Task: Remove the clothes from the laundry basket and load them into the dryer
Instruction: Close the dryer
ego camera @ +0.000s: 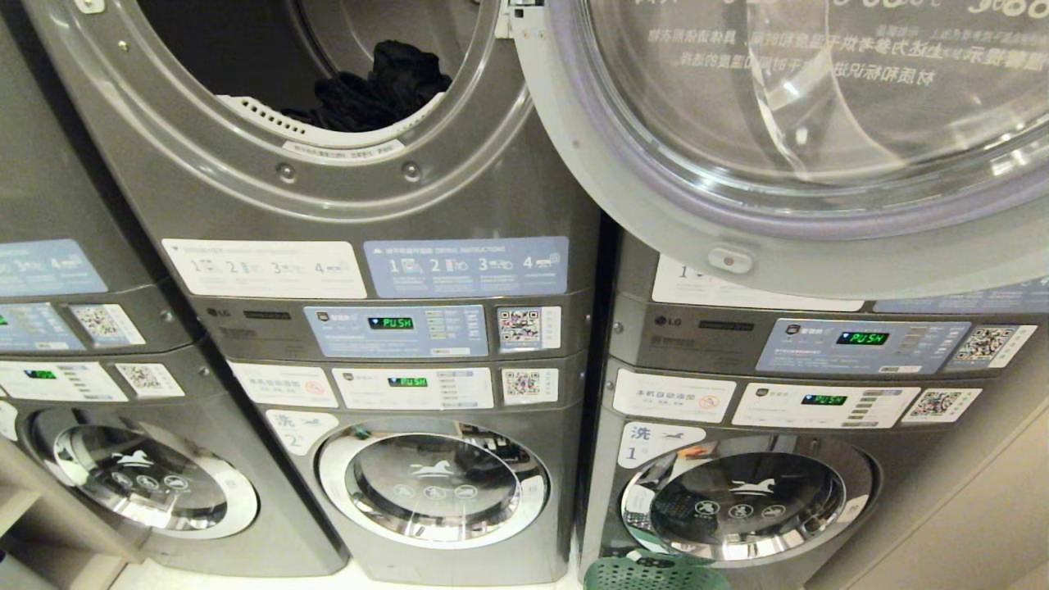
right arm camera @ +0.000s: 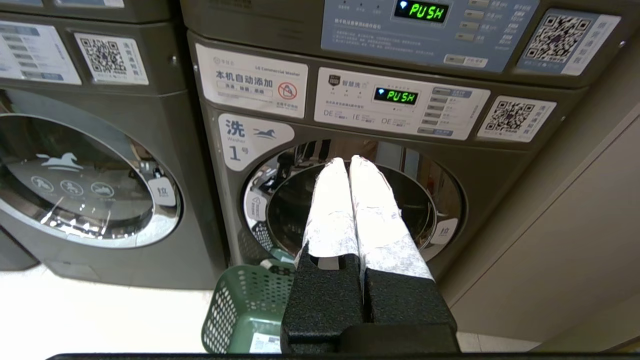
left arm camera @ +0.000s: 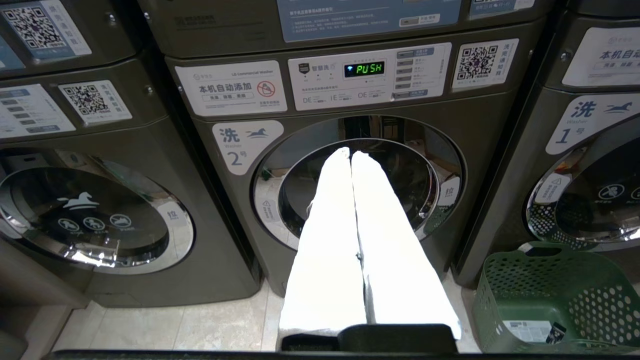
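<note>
Head view: no arm shows. The dryer (ego camera: 328, 106) is open, its door (ego camera: 787, 139) swung to the right, with dark clothes (ego camera: 381, 86) inside. The basket (ego camera: 656, 574) sits on the floor below.

Left wrist view: the left gripper (left arm camera: 351, 155) points at washer 2 (left arm camera: 350, 190), fingers pressed together, holding nothing.

Right wrist view: the right gripper (right arm camera: 348, 162) points at washer 1 (right arm camera: 350, 200), fingers pressed together, holding nothing.

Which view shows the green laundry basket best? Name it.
The left wrist view: the laundry basket shows its rim, perforated wall and label, on the floor. The right wrist view shows part of it behind the gripper; the head view only its rim.
</note>
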### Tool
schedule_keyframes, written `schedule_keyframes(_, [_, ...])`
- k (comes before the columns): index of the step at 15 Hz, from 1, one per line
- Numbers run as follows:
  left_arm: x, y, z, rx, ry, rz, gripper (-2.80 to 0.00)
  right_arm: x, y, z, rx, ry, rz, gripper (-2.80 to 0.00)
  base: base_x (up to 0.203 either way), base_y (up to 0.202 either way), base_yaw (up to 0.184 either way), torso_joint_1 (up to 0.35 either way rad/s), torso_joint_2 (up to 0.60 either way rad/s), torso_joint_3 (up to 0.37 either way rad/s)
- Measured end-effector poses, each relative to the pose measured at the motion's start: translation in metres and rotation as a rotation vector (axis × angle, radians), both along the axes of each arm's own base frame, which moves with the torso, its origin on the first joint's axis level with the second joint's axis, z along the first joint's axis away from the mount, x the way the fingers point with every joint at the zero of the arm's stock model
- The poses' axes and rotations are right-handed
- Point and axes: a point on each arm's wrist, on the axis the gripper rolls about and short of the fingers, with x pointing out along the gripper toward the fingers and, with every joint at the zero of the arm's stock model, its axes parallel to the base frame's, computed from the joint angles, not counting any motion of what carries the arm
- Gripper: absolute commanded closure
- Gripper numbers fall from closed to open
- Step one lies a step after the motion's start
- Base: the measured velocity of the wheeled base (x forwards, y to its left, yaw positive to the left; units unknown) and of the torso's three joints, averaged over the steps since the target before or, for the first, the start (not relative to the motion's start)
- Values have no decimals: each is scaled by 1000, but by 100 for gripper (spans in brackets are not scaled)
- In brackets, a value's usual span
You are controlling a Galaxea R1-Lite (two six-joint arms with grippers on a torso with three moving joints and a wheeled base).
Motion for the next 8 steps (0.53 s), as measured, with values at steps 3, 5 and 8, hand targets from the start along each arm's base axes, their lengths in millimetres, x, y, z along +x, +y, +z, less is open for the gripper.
schedule_keyframes(3, [0,0,0,-2,0,0,0,0,0,0,0,0,0,0,0,0,0,5,3,199])
schedule_keyframes(5, [0,0,0,-3,0,0,0,0,0,0,0,0,0,0,0,0,0,1,2,203])
schedule_keyframes(8, [0,0,0,-5,-1,1,0,0,0,0,0,0,0,0,0,0,0,0,0,206])
